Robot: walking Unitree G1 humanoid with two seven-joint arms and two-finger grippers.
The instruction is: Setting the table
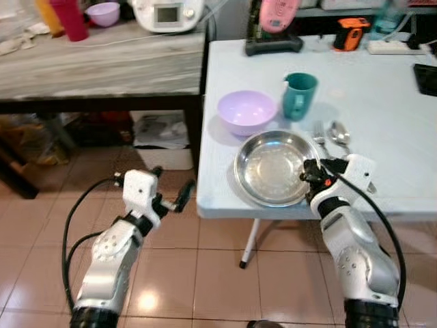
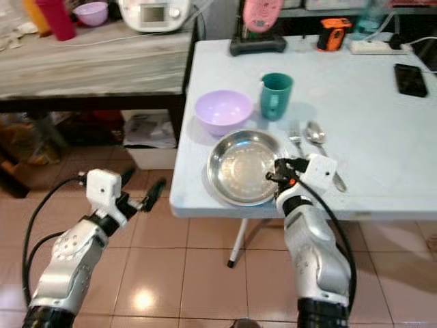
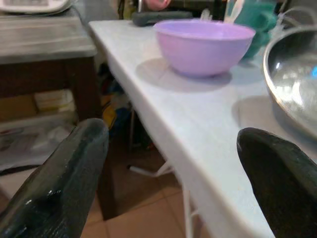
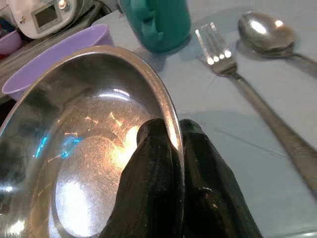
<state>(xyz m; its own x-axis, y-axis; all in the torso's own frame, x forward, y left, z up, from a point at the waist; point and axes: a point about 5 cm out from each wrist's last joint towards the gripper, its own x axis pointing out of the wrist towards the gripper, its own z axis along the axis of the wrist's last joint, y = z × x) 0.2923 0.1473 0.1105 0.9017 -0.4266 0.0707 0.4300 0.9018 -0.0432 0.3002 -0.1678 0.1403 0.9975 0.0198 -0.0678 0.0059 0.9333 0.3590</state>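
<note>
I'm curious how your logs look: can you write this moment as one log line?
right gripper: shut on steel plate rim | left gripper: open, off table edge | purple bowl, green mug, fork, spoon: placed

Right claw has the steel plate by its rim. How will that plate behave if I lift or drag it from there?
The steel plate looks thin, stiff metal, so it should keep its shape. The right claw pinches only one rim edge, so the far side will probably sag or pivot. Its polished surface looks slick; it may slip in the grip, or slide easily on the smooth white table.
</note>
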